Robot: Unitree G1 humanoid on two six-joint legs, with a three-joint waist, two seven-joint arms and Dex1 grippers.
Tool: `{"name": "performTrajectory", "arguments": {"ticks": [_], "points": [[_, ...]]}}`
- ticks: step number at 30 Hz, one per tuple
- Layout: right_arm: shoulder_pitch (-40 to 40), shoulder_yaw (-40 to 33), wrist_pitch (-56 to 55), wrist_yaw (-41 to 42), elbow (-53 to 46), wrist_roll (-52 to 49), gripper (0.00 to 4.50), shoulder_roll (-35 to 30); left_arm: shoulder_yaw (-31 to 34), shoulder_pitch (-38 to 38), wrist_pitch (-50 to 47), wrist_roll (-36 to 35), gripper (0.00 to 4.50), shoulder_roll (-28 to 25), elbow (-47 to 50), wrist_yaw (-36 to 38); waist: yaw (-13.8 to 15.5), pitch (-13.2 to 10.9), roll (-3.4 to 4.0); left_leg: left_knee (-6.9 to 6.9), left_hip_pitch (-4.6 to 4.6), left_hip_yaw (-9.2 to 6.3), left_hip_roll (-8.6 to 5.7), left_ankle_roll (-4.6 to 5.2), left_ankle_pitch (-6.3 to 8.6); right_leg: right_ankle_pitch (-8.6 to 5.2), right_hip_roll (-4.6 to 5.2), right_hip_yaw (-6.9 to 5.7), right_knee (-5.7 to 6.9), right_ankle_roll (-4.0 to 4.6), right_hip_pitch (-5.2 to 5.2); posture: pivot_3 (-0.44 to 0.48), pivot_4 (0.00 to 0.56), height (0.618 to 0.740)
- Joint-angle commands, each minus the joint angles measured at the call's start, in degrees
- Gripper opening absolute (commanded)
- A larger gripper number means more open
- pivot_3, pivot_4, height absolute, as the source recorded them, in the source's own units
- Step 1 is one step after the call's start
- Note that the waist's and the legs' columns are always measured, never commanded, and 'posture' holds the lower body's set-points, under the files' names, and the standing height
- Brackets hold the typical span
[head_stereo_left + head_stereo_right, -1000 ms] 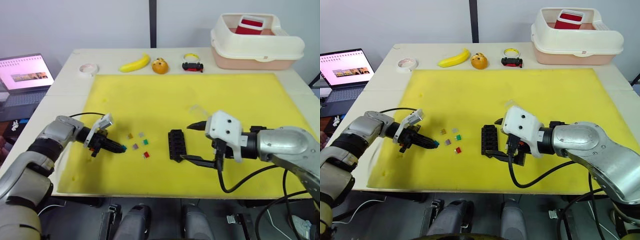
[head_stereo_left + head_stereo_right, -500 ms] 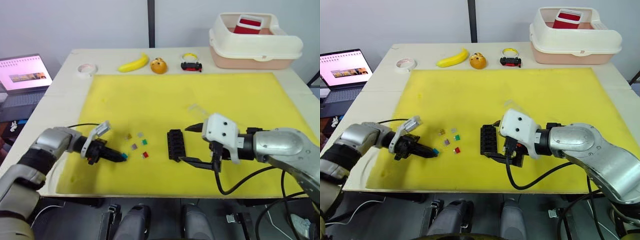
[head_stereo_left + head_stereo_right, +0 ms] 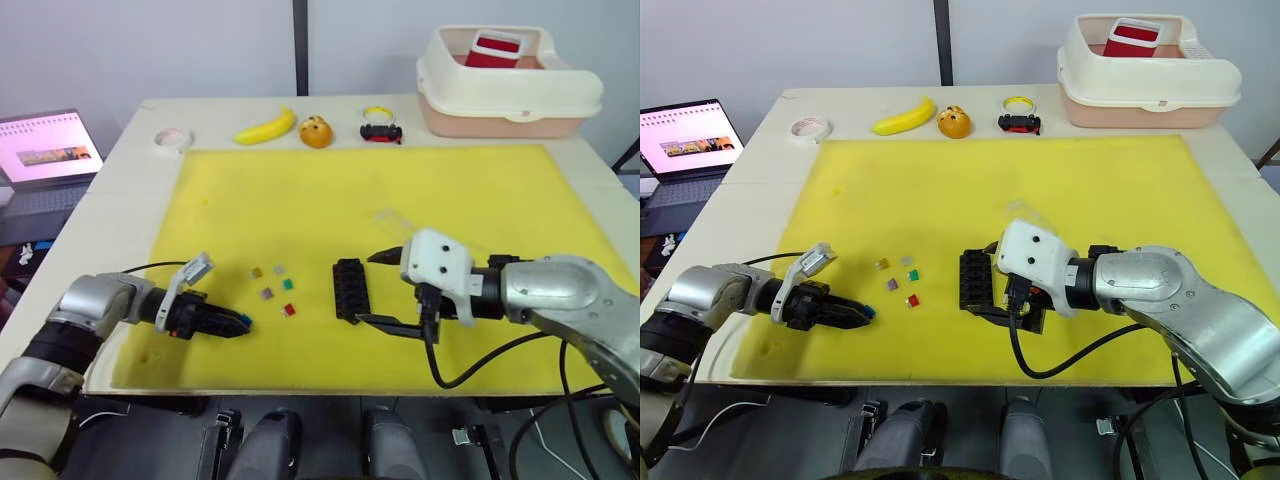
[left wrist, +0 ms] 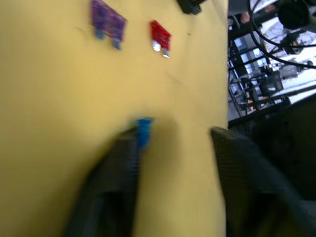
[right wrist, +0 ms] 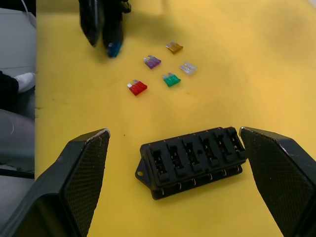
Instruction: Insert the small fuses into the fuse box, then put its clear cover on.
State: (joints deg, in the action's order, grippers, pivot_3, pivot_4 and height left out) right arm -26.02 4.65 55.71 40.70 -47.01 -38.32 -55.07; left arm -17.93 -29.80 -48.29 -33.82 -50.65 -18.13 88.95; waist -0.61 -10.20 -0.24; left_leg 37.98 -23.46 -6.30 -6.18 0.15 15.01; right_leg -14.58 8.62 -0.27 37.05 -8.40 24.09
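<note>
left gripper (image 3: 236,324) low on left, blue fuse (image 3: 246,319) at tip | fuse box (image 3: 351,290) centre | right gripper (image 3: 387,290) wide open beside it

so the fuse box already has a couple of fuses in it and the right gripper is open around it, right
Not quite. The fuse box has no fuses in it: the right wrist view shows all its slots bare. The right gripper is open around it, as you say.

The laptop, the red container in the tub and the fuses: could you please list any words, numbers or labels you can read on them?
None can be read.
Laptop: a pink screen with a picture strip, any text too small.
Red container in the white tub: a white patch, no legible lettering.
Fuses: no legible numbers.
Fuse box: no visible markings.
</note>
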Motion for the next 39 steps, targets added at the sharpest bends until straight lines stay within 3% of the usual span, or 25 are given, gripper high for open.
{"name": "performTrajectory", "arguments": {"ticks": [1, 16, 39], "points": [[-1.0, -0.2, -1.1, 0.0, -0.87, 0.7, 4.5, 0.32, 2.26, 0.55, 0.87, 3.78, 2.26, -2.27, -2.73, -1.6, -0.04, 0.0, 0.0, 0.0, 0.0, 0.0, 0.0, 0.0, 0.0, 0.0, 0.0, 0.0, 0.0, 0.0, 0.0, 0.0, 0.15, 0.74], [-0.85, 0.29, -1.56, -0.07, -0.81, 1.69, 4.5, 0.93, 3.87, -0.92, -2.34, 4.0, 2.26, -1.22, -9.07, -0.64, -0.18, 0.0, 0.0, -0.01, 0.0, -0.01, 0.02, -0.01, 0.0, 0.0, -0.04, 0.0, 0.05, 0.01, 0.05, 0.0, 0.15, 0.74], [-1.83, 1.47, -1.92, 0.71, 0.08, 3.63, 4.5, 1.39, 4.06, 1.37, -8.5, 1.94, 2.26, 3.26, -4.53, 0.81, 0.05, 0.02, 0.02, 0.0, 0.01, 0.0, -0.03, -0.01, 0.0, 0.0, 0.01, 0.0, 0.01, 0.0, 0.0, 0.0, 0.15, 0.74]]}}
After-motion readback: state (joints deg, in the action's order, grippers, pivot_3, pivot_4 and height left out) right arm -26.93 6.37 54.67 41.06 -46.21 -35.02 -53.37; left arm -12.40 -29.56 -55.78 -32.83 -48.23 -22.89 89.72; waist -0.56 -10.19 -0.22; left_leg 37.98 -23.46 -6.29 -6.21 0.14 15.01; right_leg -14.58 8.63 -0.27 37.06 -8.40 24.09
